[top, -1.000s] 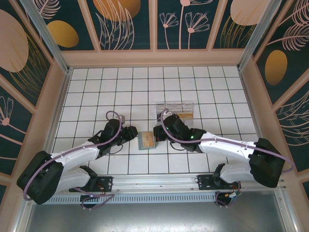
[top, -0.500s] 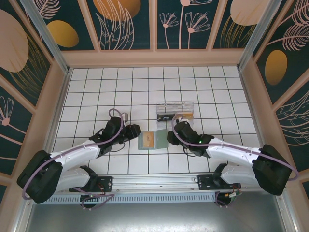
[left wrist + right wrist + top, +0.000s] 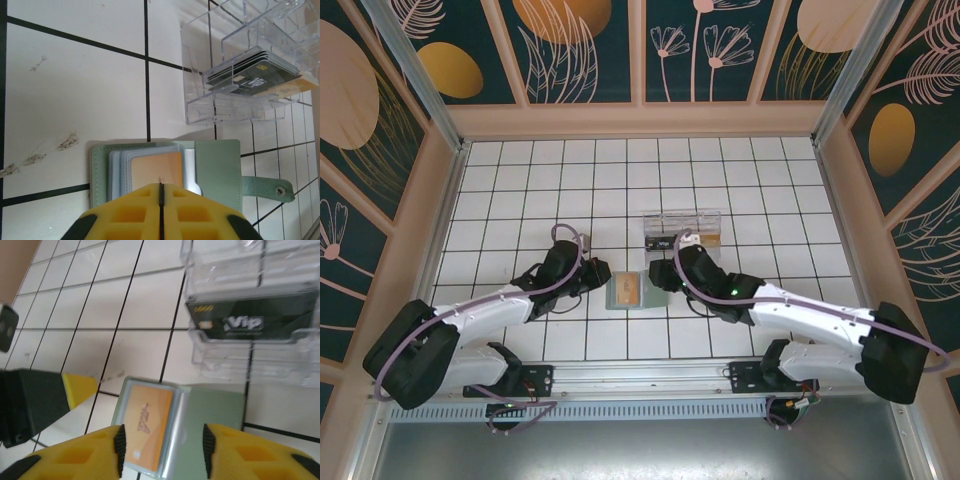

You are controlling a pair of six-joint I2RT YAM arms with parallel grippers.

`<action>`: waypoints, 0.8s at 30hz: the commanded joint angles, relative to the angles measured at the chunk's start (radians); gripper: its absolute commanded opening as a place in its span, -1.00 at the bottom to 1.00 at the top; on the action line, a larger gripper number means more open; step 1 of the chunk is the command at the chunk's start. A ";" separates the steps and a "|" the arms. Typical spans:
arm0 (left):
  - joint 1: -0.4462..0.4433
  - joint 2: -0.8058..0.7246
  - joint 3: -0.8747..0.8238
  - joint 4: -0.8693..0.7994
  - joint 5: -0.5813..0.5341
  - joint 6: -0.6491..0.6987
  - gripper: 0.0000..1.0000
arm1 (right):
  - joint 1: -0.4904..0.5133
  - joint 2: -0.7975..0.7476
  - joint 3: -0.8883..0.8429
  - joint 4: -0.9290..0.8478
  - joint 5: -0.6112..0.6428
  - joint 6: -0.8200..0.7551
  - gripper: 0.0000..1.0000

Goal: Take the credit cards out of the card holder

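Card holder on table; box w/ cards behind-right.

White tiled table, dark floral walls — peach frames

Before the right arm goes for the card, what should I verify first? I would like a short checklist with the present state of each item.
1. The card holder lies open on the table: ok.
2. An orange card sits in its slot, face up and free to grasp: ok.
3. The right tool is open, and the orange card shows between its fingers: ok.
4. The left tool is shut above the holder's left edge. Whether it pins the holder down: no, because it hovers clear of it.
5. The clear box, with the black card inside, stands apart from the holder: ok.
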 commanded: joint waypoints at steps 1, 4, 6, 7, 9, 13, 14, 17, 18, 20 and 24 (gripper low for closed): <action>-0.010 0.028 0.019 0.007 0.005 0.019 -0.87 | 0.005 0.090 0.025 0.095 -0.123 0.010 -0.29; -0.013 0.050 0.017 0.014 0.017 0.023 -0.94 | -0.001 0.157 0.011 0.143 -0.148 0.031 -0.43; -0.017 0.063 0.020 0.013 0.016 0.026 -0.95 | -0.020 0.193 -0.014 0.193 -0.193 0.042 -0.45; -0.020 0.070 0.021 0.015 0.016 0.027 -0.95 | -0.029 0.208 -0.025 0.219 -0.228 0.048 -0.46; -0.024 0.084 0.026 0.015 0.018 0.029 -0.96 | -0.052 0.240 -0.052 0.287 -0.299 0.062 -0.51; -0.037 0.111 0.040 0.012 0.022 0.038 -1.00 | -0.087 0.286 -0.081 0.359 -0.381 0.083 -0.60; -0.041 0.120 0.045 0.009 0.018 0.041 -1.00 | -0.095 0.294 -0.087 0.371 -0.390 0.089 -0.59; -0.049 0.140 0.044 0.006 0.015 0.042 -1.00 | -0.119 0.316 -0.109 0.410 -0.437 0.101 -0.60; -0.051 0.147 0.042 0.007 0.015 0.043 -1.00 | -0.127 0.325 -0.114 0.422 -0.449 0.104 -0.63; -0.054 0.158 0.037 0.005 0.015 0.043 -1.00 | -0.133 0.339 -0.117 0.431 -0.462 0.106 -0.67; -0.057 0.171 0.025 0.004 0.010 0.042 -1.00 | -0.136 0.366 -0.116 0.445 -0.475 0.109 -0.66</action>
